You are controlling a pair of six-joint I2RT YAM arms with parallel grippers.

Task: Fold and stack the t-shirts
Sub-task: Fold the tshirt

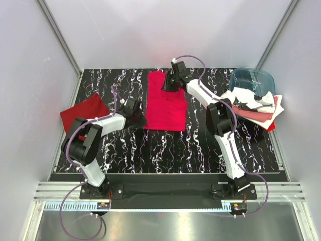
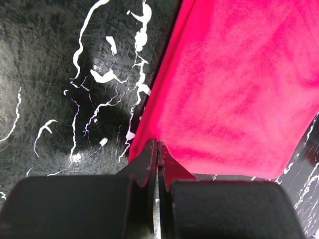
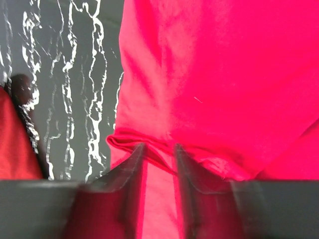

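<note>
A crimson t-shirt (image 1: 165,105) lies flat near the middle of a black, white-veined counter (image 1: 165,150), already narrowed into a long rectangle running away from the arms. It is thin, soft cloth: light, limp, and likely to sag or slide rather than keep a crease. The best places to take hold look like the corners and the folded hems, where doubled cloth gives more to pinch.

The right gripper (image 3: 158,149) sits at the shirt's far end with its jaws a narrow way apart, a raised ridge of crimson cloth bunched at the tips. The cloth does not look clamped. The left gripper (image 2: 156,145) is at the near left corner with its jaws pressed together, tips touching the hem. Whether any cloth is caught between them cannot be told.

Further out, a darker red t-shirt (image 1: 83,114) lies folded at the left edge of the counter. At the right, a loose pile of t-shirts (image 1: 256,105) – white with dark marks, pink, red – rests against a translucent blue tub (image 1: 251,79).

No brand, label or writing can be read – the marks on the white shirt are too small to make out.
</note>
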